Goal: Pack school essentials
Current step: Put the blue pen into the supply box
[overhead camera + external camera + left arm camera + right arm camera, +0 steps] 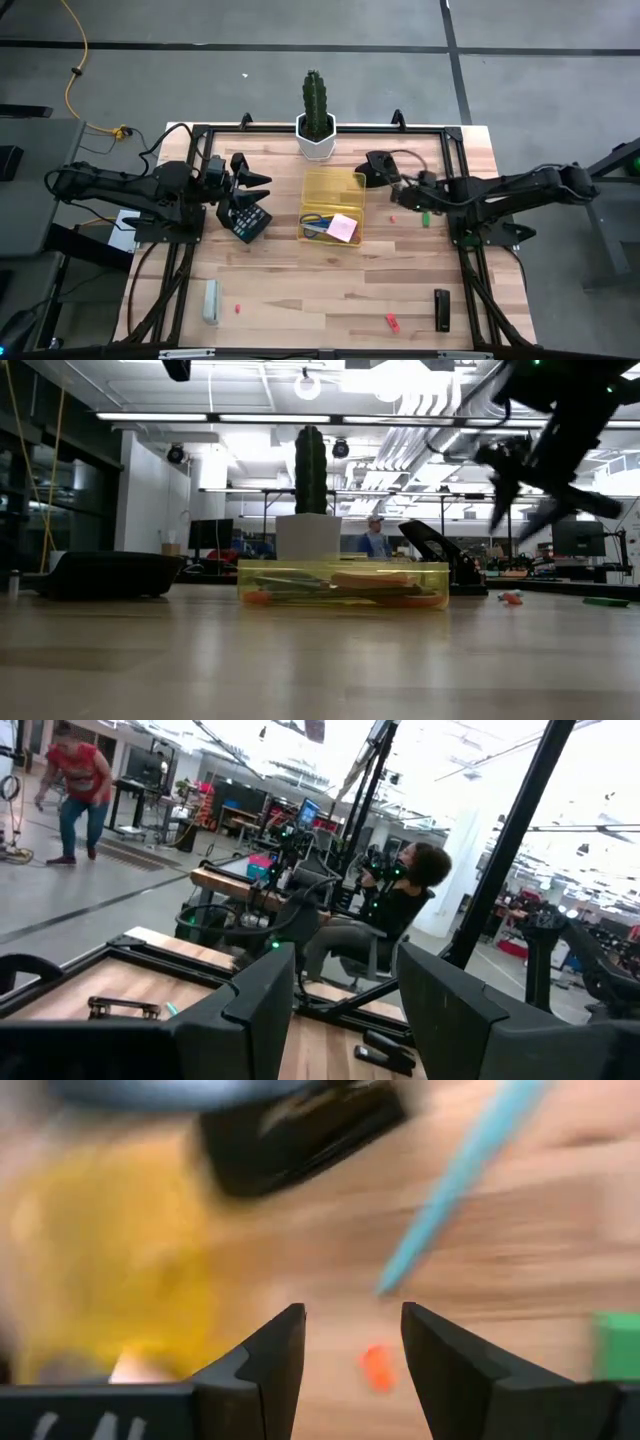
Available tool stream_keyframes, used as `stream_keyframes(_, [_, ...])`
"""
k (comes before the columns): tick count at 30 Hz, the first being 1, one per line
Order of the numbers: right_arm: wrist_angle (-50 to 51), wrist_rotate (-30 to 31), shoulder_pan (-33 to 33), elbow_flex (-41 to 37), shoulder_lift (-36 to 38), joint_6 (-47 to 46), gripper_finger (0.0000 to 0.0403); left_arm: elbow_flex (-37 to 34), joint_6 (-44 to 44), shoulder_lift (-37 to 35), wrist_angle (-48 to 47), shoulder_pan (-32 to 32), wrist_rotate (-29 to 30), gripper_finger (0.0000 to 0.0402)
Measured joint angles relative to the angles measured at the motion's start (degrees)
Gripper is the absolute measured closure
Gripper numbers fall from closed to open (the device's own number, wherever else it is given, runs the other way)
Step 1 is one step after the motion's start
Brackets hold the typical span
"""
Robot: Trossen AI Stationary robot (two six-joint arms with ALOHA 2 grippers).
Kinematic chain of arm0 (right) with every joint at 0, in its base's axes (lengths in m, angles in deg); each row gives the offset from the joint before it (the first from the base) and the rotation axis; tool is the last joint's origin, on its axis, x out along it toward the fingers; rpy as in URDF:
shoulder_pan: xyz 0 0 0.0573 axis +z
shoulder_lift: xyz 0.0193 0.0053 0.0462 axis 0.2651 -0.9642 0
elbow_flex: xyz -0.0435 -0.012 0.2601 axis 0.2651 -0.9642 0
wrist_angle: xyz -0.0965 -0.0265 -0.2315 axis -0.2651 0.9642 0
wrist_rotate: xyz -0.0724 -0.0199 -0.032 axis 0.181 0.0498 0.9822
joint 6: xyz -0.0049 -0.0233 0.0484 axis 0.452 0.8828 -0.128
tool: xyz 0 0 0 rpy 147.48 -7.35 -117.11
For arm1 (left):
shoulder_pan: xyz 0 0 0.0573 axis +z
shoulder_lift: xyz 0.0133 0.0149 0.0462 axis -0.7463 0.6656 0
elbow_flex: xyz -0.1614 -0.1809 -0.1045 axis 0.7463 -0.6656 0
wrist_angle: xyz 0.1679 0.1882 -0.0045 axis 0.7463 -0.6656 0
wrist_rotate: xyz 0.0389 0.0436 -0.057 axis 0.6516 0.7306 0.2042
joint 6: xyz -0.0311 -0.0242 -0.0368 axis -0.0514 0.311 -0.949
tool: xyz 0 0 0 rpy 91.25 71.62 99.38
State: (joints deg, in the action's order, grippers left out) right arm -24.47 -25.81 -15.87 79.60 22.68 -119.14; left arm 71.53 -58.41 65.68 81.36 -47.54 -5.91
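Note:
A clear yellow box (333, 187) stands mid-table and holds blue-handled scissors (316, 221) and a pink sticky-note pad (343, 227). Right of the box, a small red piece (393, 217) and a green piece (425, 216) lie on the wood. My right gripper (368, 170) hangs open to the right of the box, slanting down. In its wrist view its gripper (352, 1345) has the red piece (376, 1367) below the gap, untouched. My left gripper (258, 187) waits open, raised and level, left of the box, holding nothing (345, 1010).
A cactus in a white pot (315, 120) stands just behind the box. A black calculator (247, 222) lies under my left gripper. Near the front edge lie a white block (210, 300), a tiny red bit (238, 308), a red piece (392, 322) and a black object (442, 310).

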Motion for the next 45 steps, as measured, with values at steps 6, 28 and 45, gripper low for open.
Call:
stream_keyframes(6, [3.3,6.4,-2.7,-2.6,0.0,-15.9,0.0242,0.0,0.0,0.0,0.0,0.0,0.0,0.0234])
stream_keyframes(28, [-8.6,-4.3,-18.3,-4.1,-17.2,-9.6,0.0245,0.1,2.0,0.0,0.0,0.0,1.6,0.0234])
stream_keyframes(45, [-0.6,-2.6,-18.3,-4.6,-13.7,-2.5,0.0388,0.1,1.2,0.0,-0.1,0.0,1.5,0.0234])
